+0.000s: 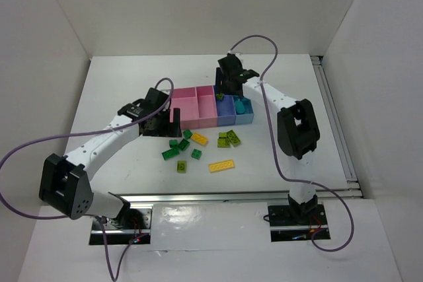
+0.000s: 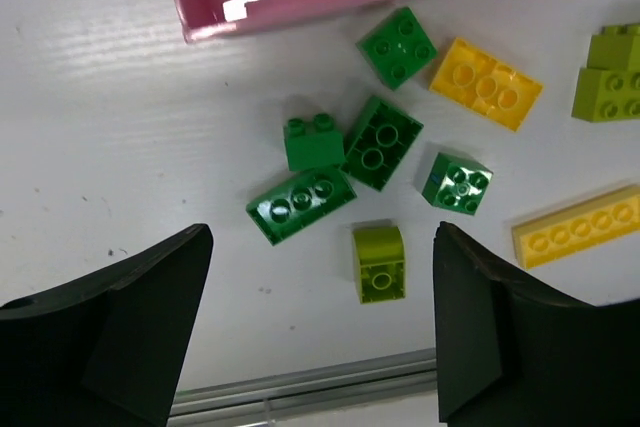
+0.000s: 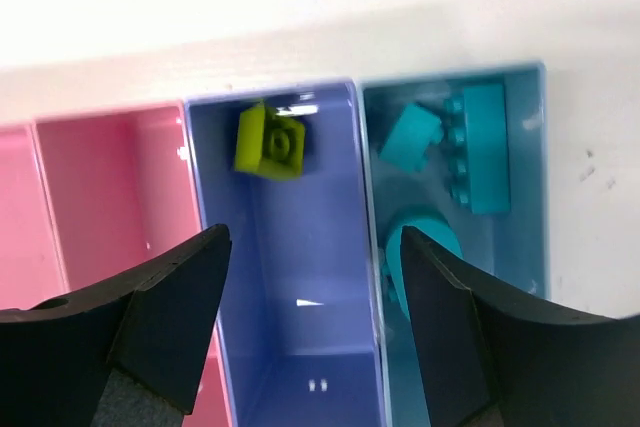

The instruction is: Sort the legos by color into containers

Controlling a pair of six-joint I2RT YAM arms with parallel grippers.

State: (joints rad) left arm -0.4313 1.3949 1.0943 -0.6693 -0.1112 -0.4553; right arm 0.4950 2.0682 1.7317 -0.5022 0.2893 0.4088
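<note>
R gripper (image 3: 312, 245): jaws apart, nothing between them, hanging over the purple-blue compartment (image 3: 300, 347). Lime brick (image 3: 270, 142) at approx 11 o'clock of the fingertips, at that compartment's far end, tilted; can't tell if it rests on the floor. Cyan bricks (image 3: 470, 147) in the light blue compartment (image 3: 515, 247), 2 o'clock.

L gripper (image 2: 320, 237): I read it as released too, empty, over the loose pile on the table (image 2: 120, 127). Lime piece (image 2: 378, 262) lies between the fingers, nearer the 3 o'clock one. Dark green bricks (image 2: 380, 142) at 12 o'clock, yellow bricks (image 2: 485, 82) at 2.
</note>
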